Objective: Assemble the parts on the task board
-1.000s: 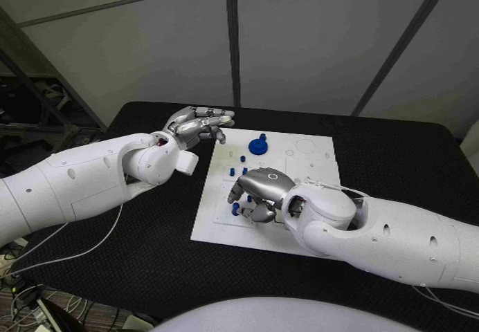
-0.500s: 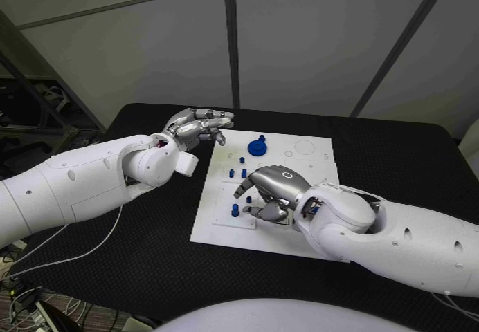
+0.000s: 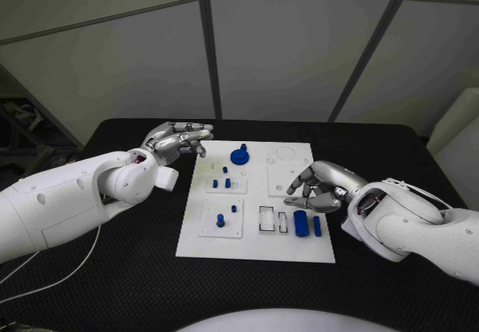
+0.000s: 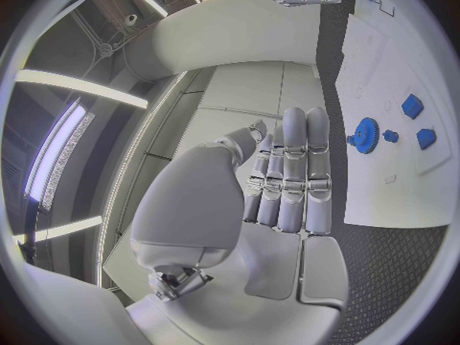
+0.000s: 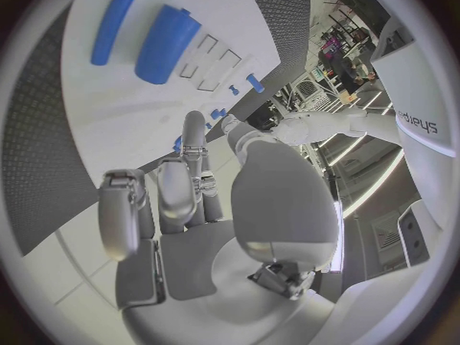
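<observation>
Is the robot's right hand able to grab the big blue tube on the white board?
Probably yes. The right hand hovers empty just beside the big blue tube, with nothing between them.

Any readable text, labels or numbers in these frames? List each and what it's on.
"sdeys" is how dark lettering reads, apparently turned or mirrored, on the white arm of the robot in the right wrist view; the full word cannot be made out.
Task board: small dark marks near some slots, too small to read.
Blue parts, such as the gear: no lettering visible.
Nothing else legible.
</observation>
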You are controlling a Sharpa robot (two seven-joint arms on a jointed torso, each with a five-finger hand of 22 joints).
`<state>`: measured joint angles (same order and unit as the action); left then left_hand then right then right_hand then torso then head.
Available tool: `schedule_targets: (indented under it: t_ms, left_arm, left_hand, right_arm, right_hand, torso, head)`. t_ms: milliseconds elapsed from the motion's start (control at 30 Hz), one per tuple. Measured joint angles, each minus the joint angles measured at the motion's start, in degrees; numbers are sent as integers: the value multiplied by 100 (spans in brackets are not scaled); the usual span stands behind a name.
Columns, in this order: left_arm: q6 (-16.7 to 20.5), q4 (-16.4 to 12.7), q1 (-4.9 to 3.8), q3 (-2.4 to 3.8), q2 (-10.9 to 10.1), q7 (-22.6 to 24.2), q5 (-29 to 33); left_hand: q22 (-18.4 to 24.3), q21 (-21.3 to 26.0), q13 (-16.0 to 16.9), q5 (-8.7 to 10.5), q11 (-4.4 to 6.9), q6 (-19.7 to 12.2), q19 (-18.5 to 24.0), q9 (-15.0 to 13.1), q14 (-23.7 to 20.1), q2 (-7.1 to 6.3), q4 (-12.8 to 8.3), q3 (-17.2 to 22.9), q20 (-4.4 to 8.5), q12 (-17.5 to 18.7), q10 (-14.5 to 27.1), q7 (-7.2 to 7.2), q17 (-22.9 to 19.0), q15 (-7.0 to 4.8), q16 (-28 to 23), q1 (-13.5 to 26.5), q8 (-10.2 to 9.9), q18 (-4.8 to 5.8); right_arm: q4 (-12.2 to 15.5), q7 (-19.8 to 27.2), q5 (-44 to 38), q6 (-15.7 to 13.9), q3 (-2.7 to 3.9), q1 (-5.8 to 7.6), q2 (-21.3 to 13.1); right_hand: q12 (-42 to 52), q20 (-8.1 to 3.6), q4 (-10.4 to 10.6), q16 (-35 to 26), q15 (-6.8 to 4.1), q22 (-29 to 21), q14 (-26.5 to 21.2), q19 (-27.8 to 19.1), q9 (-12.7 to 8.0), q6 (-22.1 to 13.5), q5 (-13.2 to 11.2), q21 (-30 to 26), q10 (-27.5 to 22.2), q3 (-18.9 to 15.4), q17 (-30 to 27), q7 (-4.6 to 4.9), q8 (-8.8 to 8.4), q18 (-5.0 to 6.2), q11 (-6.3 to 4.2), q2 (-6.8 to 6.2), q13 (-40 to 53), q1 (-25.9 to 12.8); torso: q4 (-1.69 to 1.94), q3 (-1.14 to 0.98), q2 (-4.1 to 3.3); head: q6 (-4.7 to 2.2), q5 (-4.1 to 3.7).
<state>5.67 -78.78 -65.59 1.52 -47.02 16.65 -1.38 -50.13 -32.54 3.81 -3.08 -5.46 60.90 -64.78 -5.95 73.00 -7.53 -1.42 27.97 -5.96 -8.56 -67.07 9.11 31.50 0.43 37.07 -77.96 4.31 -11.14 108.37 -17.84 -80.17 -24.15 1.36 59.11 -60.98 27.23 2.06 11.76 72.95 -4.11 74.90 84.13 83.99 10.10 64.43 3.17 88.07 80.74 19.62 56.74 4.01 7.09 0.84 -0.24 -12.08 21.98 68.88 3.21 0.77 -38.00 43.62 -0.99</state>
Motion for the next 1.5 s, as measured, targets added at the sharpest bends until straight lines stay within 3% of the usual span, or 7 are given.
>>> schedule_targets:
  t_ms: [100, 200, 333, 500, 833, 1433, 1500]
  left_arm:
    - [-3, -1, 0, -16, -10, 0, 0]
    - [-7, 0, 4, -28, -13, 0, 0]
    - [-15, -1, 11, -32, -12, 0, 0]
    - [-28, 0, 35, -37, -2, 1, 0]
    - [-41, 2, 69, -40, -15, 8, 0]
    - [-56, -7, 75, -40, -35, 12, 0]
    - [-64, -10, 75, -39, -36, 12, 0]
  left_hand:
    - [0, 0, 0, 0, 0, 0, 0, 0, 0, 0, 0, 0, 0, 0, 0, 0, 0, 0, 0, 0, 0, -1]
    - [-1, 0, 0, 0, 0, 0, 0, 0, 0, 0, 0, 0, 0, 0, 0, 0, 0, 0, 0, 0, 0, -1]
    - [5, 0, 0, 0, 0, 0, 0, 0, 0, 0, 0, 0, 0, 0, 0, 0, -2, 0, 0, 0, 0, -1]
    - [5, 0, 0, 0, 0, 0, 0, 0, 0, 0, 0, 0, 0, 0, 0, 0, -4, 0, 0, 0, 0, 0]
    - [4, 0, 0, 0, 0, 0, 0, 4, 0, 0, 0, 0, 0, 0, 0, 0, -4, 0, 0, 0, 0, 0]
    - [4, 0, 0, 0, 0, 0, 0, 3, 0, 0, 0, 0, 0, 0, 0, 0, -3, 0, 0, 0, 0, 0]
    - [6, 0, 0, 0, 0, 0, 0, 3, 0, 0, 0, 0, 0, 0, 0, 0, -3, 0, 0, 0, 0, 0]
  right_arm:
    - [62, -230, 146, -5, 6, -2, -199]
    - [132, -487, 168, 1, 6, -13, -367]
    - [274, -848, 73, 37, 10, -122, -485]
    - [371, -1275, -116, 134, -1, -284, -510]
    - [403, -1793, -473, 299, 1, -481, -342]
    - [202, -1990, -758, 350, 2, -643, 62]
    - [165, -1999, -769, 358, 4, -666, 136]
  right_hand:
    - [1616, -27, 242, 190, -46, 0, -9, 9, 379, 8, 0, 159, -88, -348, 263, -65, 92, -1, -28, 11, 1726, -22]
    - [2740, -65, 436, 346, -53, 0, -10, 7, 803, -89, 0, 176, -216, -704, 501, -32, 137, -1, -87, 57, 2963, 25]
    - [3396, -65, 479, 508, -53, 0, -10, 7, 1150, -219, 236, 177, -235, -1145, 777, -32, 137, 0, -68, 104, 3726, -21]
    - [3839, -64, 496, 629, -52, 0, -10, 7, 1490, -275, 316, 178, -210, -1493, 1014, -42, 136, 0, -47, 140, 4259, -58]
    - [3911, -64, 509, 639, -52, 0, -10, 7, 1725, -316, 315, 178, -200, -1583, 1077, -42, 136, 1, -58, 163, 4407, -81]
    - [4034, -64, 496, 682, -51, 0, -10, 7, 1915, -316, 350, 178, -201, -1602, 1132, -42, 157, 1, -58, 249, 4550, -40]
    - [4036, -64, 496, 682, -51, 0, -10, 7, 1994, -316, 550, 177, -201, -1602, 1145, -42, 157, 2, -58, 293, 4583, 4]
  torso:
    - [-38, 1, 19]
    - [-68, -1, 36]
    - [-82, -1, 43]
    - [-86, 0, 49]
    - [-89, 2, 43]
    - [-84, 9, 37]
    - [-84, 12, 36]
  head:
    - [-20, -109]
    - [-26, -205]
    - [-18, -314]
    - [-19, -382]
    - [10, -400]
    - [66, -377]
    - [69, -415]
